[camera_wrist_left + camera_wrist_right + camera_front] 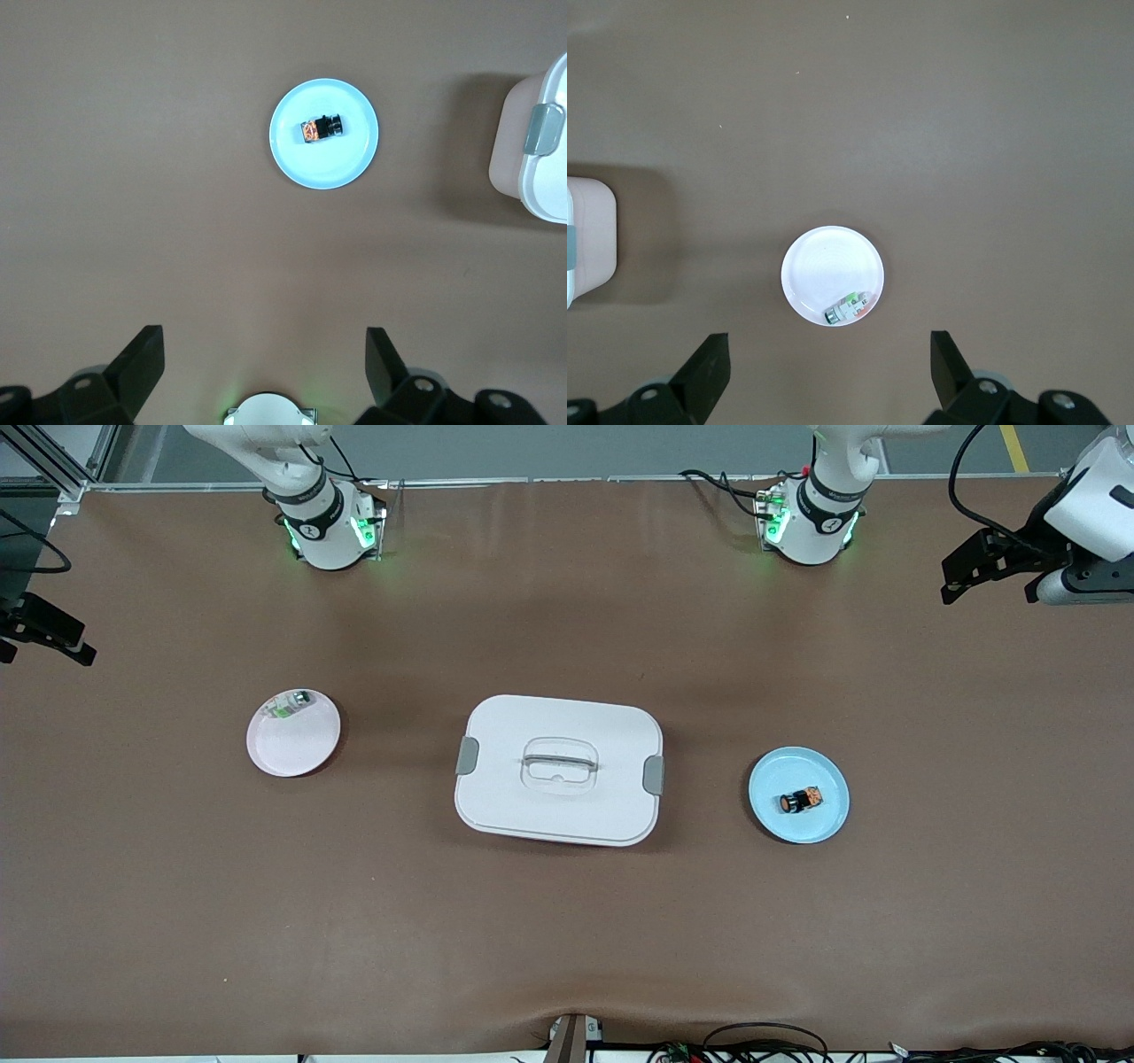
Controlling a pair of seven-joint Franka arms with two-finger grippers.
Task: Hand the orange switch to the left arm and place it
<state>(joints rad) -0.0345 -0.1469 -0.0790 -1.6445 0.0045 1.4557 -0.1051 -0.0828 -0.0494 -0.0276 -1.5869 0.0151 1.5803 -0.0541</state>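
Note:
The orange switch [800,801] lies on its side on a blue plate [824,824] toward the left arm's end of the table; it also shows in the left wrist view [321,129]. The white box [558,769] stands mid-table with its lid on. My left gripper [990,592] hangs high over the table between its base and the blue plate, open and empty [266,354]. My right gripper [44,646] hangs high over the table by the pink plate, open and empty [830,359].
A pink plate [301,748] toward the right arm's end holds a small green-and-white part [288,704], which also shows in the right wrist view [849,309]. The box's edge shows in both wrist views [540,150] [589,235]. Cables lie along the table's front edge.

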